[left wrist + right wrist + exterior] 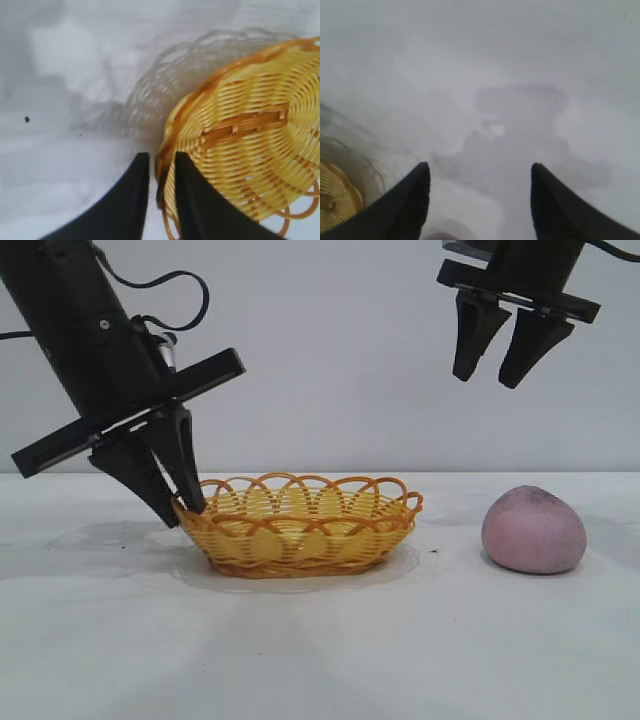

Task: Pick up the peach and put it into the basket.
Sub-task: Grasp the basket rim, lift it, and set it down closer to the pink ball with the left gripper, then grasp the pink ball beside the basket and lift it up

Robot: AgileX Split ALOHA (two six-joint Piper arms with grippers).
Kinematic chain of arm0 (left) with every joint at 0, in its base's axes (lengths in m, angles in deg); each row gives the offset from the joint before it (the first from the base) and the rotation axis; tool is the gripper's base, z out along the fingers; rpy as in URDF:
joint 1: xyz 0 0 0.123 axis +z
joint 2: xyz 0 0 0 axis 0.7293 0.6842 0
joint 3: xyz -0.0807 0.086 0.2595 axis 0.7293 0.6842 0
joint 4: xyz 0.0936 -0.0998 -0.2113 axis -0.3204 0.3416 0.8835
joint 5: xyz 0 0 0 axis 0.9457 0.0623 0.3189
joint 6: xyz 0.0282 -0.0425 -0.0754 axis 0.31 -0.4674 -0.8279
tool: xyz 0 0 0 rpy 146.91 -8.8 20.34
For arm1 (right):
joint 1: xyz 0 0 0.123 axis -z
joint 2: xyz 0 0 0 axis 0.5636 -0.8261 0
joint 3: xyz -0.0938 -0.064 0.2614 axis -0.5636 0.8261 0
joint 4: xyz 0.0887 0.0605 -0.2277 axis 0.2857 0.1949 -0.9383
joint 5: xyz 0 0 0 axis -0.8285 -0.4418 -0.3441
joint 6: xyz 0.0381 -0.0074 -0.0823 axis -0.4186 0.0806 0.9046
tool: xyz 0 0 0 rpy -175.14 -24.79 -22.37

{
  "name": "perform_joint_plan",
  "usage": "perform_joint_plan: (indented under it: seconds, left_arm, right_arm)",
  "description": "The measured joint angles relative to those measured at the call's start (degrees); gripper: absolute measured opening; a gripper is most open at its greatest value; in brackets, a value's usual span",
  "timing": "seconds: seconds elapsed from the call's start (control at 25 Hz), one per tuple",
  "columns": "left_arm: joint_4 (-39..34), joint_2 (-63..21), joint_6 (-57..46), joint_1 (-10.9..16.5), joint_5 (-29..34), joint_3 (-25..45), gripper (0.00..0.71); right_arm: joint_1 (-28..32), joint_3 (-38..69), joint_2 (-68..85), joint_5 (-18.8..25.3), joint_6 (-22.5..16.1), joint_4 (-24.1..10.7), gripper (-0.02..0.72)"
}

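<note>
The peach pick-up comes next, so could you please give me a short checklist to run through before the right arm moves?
1. Right gripper open and empty: ok.
2. Peach resting on the table, nothing covering it: ok.
3. Right gripper centred over the peach: not ok, it hangs high and slightly toward the basket.
4. Basket empty and upright: ok.
5. Left gripper pinching the basket rim to steady it: ok.
6. Peach's distance from the far table edge: cannot tell.
</note>
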Motion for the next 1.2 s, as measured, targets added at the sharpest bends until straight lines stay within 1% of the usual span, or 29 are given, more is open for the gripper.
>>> perform_joint_plan:
  seconds: [0.04,0.16,0.2,0.24,0.32,0.4,0.44,0.48,0.52,0.64,0.76,0.84,0.88,1.08,1.2]
  left_arm:
    - [0.0,0.0,0.0,0.0,0.0,0.0,0.288]
    - [0.0,0.0,0.0,0.0,0.0,0.0,0.412]
    - [0.0,0.0,0.0,0.0,0.0,0.0,0.449]
    - [-0.3,-0.3,0.0,0.0,0.0,0.0,0.469]
    - [-1.7,-1.6,0.0,0.0,0.1,-0.4,0.458]
    - [-4.7,-3.4,0.0,0.0,0.8,-1.8,0.458]
    - [-7.0,-4.3,0.0,0.0,1.3,-2.8,0.458]
    - [-9.8,-4.9,0.0,0.0,2.1,-3.6,0.499]
    - [-12.3,-5.4,0.0,0.0,2.7,-4.7,0.48]
    - [-21.8,-5.9,-1.1,0.0,5.7,-7.6,0.48]
    - [-28.8,-5.9,-4.3,0.6,7.7,-9.2,0.48]
    - [-31.2,-5.9,-5.4,2.3,8.6,-9.7,0.48]
    - [-31.9,-5.9,-5.8,3.6,9.1,-9.7,0.48]
    - [-33.2,-5.9,-6.2,11.9,10.9,-9.7,0.48]
    - [-33.3,-6.3,-6.2,15.8,12.4,-9.7,0.48]
  right_arm:
    - [0.0,0.0,0.0,0.0,0.0,0.0,0.372]
    - [0.0,0.0,0.0,0.0,0.0,0.0,0.372]
    - [0.0,0.0,0.0,0.0,0.0,0.0,0.372]
    - [0.0,0.0,0.0,0.0,0.0,0.0,0.372]
    - [0.0,0.0,0.0,0.1,0.0,0.0,0.372]
    - [0.0,0.0,0.0,0.1,0.0,0.0,0.372]
    - [0.0,0.0,0.0,0.1,0.0,0.0,0.372]
    - [0.0,0.0,0.0,0.1,0.0,0.0,0.372]
    - [0.0,0.0,0.0,0.1,0.0,0.0,0.372]
    - [0.0,0.0,0.0,0.1,0.0,0.0,0.372]
    - [0.0,0.0,0.0,0.1,0.0,0.0,0.372]
    - [0.0,0.0,0.0,0.1,0.0,0.0,0.372]
    - [0.0,0.0,0.0,0.0,0.0,0.0,0.372]
    - [0.0,0.0,0.0,0.0,0.0,0.0,0.372]
    - [0.0,0.0,0.0,0.0,0.0,0.0,0.372]
